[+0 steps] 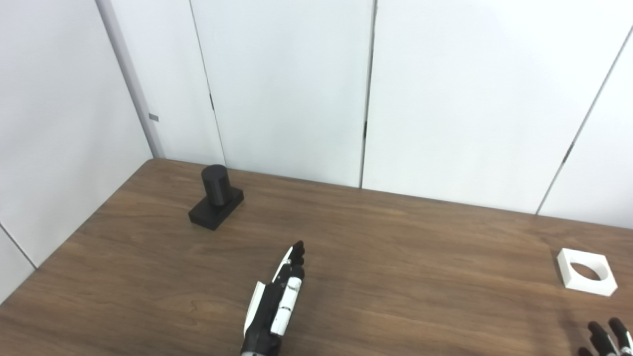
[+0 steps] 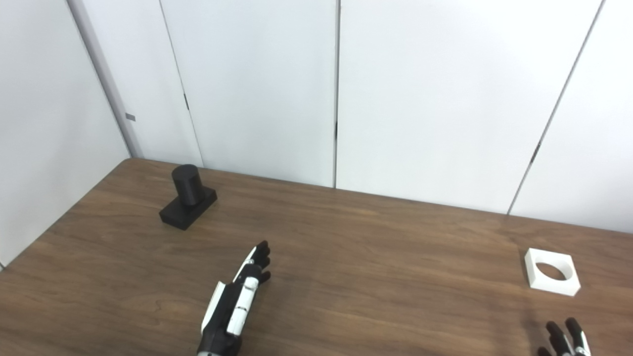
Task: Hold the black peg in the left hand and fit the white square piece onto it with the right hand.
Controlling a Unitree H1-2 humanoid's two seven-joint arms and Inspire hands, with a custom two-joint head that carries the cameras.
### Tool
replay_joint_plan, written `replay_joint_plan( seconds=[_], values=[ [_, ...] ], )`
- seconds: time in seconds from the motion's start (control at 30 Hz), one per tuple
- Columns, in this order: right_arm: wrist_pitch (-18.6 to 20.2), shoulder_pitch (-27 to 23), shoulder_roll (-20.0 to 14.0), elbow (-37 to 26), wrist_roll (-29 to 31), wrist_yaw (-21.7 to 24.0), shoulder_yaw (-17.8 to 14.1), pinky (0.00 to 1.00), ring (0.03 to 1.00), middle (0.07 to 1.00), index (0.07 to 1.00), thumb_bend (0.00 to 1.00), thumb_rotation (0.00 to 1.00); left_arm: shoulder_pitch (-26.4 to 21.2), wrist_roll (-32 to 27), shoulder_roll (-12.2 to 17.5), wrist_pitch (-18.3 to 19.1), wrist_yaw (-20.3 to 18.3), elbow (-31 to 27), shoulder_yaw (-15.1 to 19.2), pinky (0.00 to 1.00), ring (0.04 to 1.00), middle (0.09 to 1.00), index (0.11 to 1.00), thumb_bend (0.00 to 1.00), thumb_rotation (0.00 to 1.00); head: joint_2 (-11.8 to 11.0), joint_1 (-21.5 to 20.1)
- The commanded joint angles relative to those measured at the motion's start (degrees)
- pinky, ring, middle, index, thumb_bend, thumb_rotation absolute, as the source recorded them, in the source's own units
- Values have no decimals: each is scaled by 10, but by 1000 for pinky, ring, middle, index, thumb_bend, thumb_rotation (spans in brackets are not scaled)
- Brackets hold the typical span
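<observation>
The black peg [image 1: 216, 197], a short cylinder on an oblong black base, stands upright on the wooden table [image 1: 395, 247] at the far left. The white square piece [image 1: 587, 271] with a round hole lies flat at the right side of the table. My left hand [image 1: 277, 301] hovers over the table's front middle, fingers stretched forward and holding nothing, well short of the peg. Only the fingertips of my right hand [image 1: 607, 337] show at the bottom right corner, just in front of the white piece, apart and holding nothing.
White wall panels [image 1: 296, 89] close off the table at the back and on the left. The table's left edge runs diagonally past the peg.
</observation>
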Motion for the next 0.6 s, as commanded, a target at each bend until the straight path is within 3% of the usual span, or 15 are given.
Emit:
replay_joint_plan(
  seconds=[0.0,0.13,0.23,0.4,0.57],
  values=[
    [-22,7,12,5,9,1,-4,1000,988,947,991,694,1000,30,11,-22,2,6,-27,7,899,944,956,957,535,872,0,0],
    [-21,7,8,7,13,0,-8,1000,999,947,990,722,1000,27,12,-14,29,1,-84,15,919,946,953,960,486,808,-1,4],
    [-23,7,7,8,13,-1,-9,1000,1000,947,996,720,1000,24,38,-2,57,2,-128,26,895,956,957,957,464,667,0,7],
    [-20,9,6,6,18,2,-8,1000,1000,942,996,707,1000,7,104,23,92,4,-173,61,844,881,912,941,530,580,1,8],
    [-16,10,6,4,10,-1,-7,1000,999,931,990,715,1000,-23,134,53,124,-4,-192,114,858,897,905,935,641,530,0,11]
  ],
)
